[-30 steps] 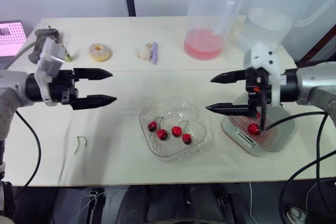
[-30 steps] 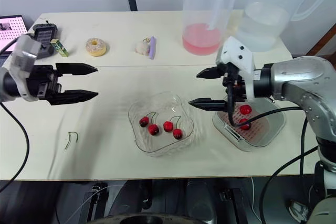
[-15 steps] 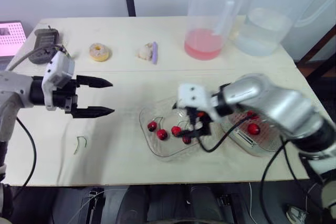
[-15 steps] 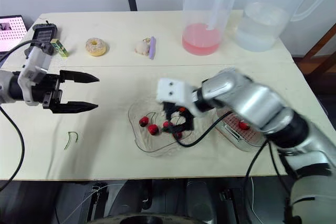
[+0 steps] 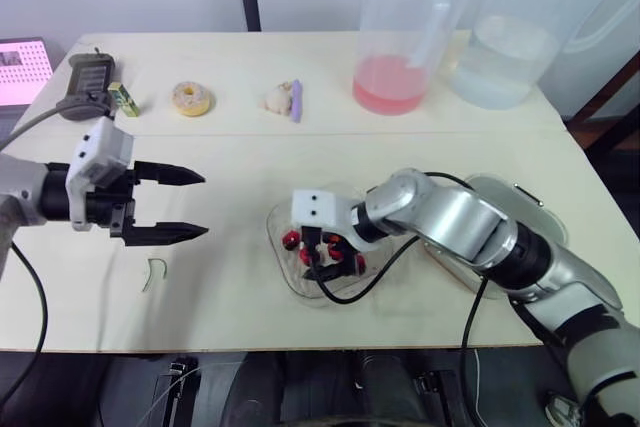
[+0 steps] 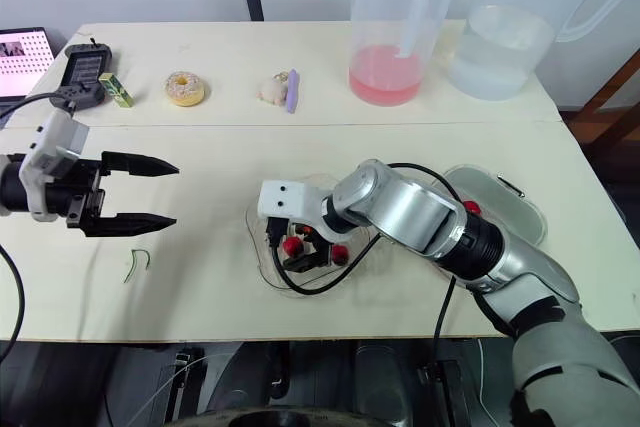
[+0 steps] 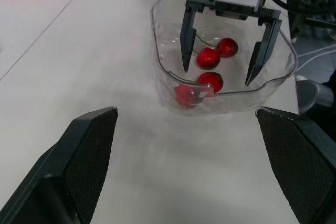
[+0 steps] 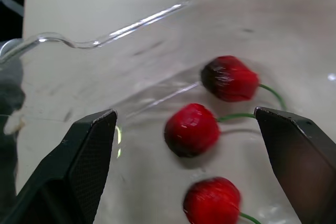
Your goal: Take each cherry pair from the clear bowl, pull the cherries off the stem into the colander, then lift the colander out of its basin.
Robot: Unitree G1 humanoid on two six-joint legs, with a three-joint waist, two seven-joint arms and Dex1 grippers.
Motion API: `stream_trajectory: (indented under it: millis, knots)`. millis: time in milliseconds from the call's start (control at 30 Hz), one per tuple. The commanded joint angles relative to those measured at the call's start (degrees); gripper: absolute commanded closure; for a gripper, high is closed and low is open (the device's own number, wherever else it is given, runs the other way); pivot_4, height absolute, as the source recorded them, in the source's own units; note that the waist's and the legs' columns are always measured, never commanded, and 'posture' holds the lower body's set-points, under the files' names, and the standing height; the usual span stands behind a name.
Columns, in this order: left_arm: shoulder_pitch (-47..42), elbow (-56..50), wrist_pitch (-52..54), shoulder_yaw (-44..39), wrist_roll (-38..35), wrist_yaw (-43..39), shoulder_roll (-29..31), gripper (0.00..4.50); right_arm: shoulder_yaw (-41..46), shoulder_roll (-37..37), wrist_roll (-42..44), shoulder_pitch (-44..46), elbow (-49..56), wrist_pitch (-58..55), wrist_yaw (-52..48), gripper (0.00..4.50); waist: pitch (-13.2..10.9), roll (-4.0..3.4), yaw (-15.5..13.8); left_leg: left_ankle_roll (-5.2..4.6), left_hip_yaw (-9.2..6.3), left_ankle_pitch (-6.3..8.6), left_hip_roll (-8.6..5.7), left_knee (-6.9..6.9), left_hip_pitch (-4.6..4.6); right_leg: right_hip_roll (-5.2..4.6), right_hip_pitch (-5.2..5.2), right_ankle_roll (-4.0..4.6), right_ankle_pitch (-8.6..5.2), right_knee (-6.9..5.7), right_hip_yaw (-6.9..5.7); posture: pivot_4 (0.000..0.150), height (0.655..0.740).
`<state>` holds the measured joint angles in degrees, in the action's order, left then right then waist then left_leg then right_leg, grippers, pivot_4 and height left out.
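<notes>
The clear bowl (image 7: 156, 40) held glossy red cherries (image 8: 191, 129) — the right tool (image 7: 215, 76) stood open inside it, straddling them. The left tool (image 5: 205, 204) gaped over the pale table (image 5: 240, 152).

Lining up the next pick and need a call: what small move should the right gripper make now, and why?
Probably ease the right gripper down a little and close it on the cherry lying between its fingers. The gripper is open inside the clear bowl, above the fruit, and it grips nothing yet.
</notes>
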<state>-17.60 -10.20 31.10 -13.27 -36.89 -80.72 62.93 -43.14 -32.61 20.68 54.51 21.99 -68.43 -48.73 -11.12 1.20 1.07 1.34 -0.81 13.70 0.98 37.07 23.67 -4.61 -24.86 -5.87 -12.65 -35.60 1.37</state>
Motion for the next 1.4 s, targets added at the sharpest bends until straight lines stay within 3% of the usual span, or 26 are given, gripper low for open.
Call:
stream_trajectory:
  millis: [33,67,100,167,233,600,700,767,1067,1300,1400]
  knots:
    - [0.22,-1.68,0.49,-2.38,-0.61,1.13,0.97,0.09,-0.38,1.09,-1.05,-0.55,-0.06,-0.11,0.72,0.00,0.00,0.00,0.06,0.00,0.00,0.00,0.00,0.00,0.00,0.00,0.00,0.00,0.00,0.00,0.00,0.150,0.7400]
    - [0.21,-1.74,0.59,-2.27,-0.44,1.44,1.04,0.09,-0.39,1.40,-1.07,-0.79,-0.38,-0.14,0.87,0.00,0.00,0.00,0.08,0.00,0.00,0.00,0.00,0.00,0.00,0.00,0.00,0.00,0.00,0.00,0.00,0.150,0.7400]
    - [0.50,-2.06,1.06,-2.27,-0.68,1.57,1.16,0.03,-0.77,1.59,-1.43,-1.32,-0.80,0.00,1.28,0.29,0.00,0.00,0.09,0.00,-0.01,0.00,0.00,0.00,0.00,0.02,0.00,0.00,0.00,-0.01,0.00,0.150,0.7400]
    - [1.03,-2.58,1.73,-2.48,-1.09,1.63,1.28,0.00,-1.19,1.91,-1.99,-2.11,-1.35,0.17,1.80,0.94,0.00,0.00,0.10,0.00,-0.01,0.00,0.00,-0.01,0.00,0.02,0.00,0.00,0.00,0.00,0.00,0.150,0.7400]
    - [1.40,-2.90,1.79,-2.66,-1.00,1.83,1.32,0.00,-1.51,2.24,-2.58,-2.60,-1.87,0.56,2.03,1.89,0.00,0.00,0.10,0.00,-0.01,0.00,0.00,-0.01,0.00,0.02,-0.01,0.00,0.00,0.00,0.00,0.150,0.7400]
    - [0.57,-3.88,2.36,-1.67,-1.74,3.70,0.49,0.00,-1.27,2.46,-4.68,-3.38,-3.18,2.31,1.97,1.89,0.00,0.00,0.09,0.00,-0.01,0.00,0.00,0.00,-0.02,0.03,0.00,0.00,0.00,-0.03,0.00,0.150,0.7400]
    - [0.27,-4.06,2.36,-1.24,-1.85,4.17,0.27,0.00,-1.07,2.62,-4.76,-3.78,-3.41,2.47,1.84,2.67,0.00,0.00,0.10,0.00,-0.01,0.00,0.00,-0.01,-0.02,0.03,0.00,0.00,0.00,-0.02,0.00,0.150,0.7400]
    - [0.08,-4.10,2.36,-1.04,-1.84,4.33,0.14,0.00,-1.05,2.64,-4.96,-3.95,-3.44,2.62,1.71,3.53,0.00,0.00,0.09,0.00,-0.01,0.00,0.00,-0.01,-0.02,0.02,0.00,0.00,0.00,-0.02,0.00,0.150,0.7400]
    - [-1.43,-3.23,2.72,-0.16,-2.00,4.68,-0.09,0.00,1.27,-2.10,-6.09,-3.30,-0.56,7.15,-1.02,3.53,0.00,0.00,-0.11,0.00,-0.01,0.00,0.00,0.00,-0.03,0.02,0.03,0.00,0.00,-0.01,0.00,0.150,0.7400]
    - [-6.66,-2.13,5.82,1.15,-5.05,6.41,-4.19,0.00,8.23,-15.08,-15.48,-7.02,5.65,40.11,-7.45,3.53,0.00,0.01,-0.21,0.00,-0.03,0.00,-0.01,-0.01,-0.03,0.04,0.06,-0.08,-0.04,0.03,-0.03,0.150,0.7400]
    - [-9.80,-0.56,7.71,2.12,-6.00,7.25,-6.20,0.00,12.87,-16.97,-19.01,-8.49,5.30,50.13,-6.64,3.53,0.01,0.03,-0.05,0.00,-0.03,0.00,-0.02,0.02,-0.03,0.03,0.09,-0.11,-0.04,0.02,-0.02,0.150,0.7400]
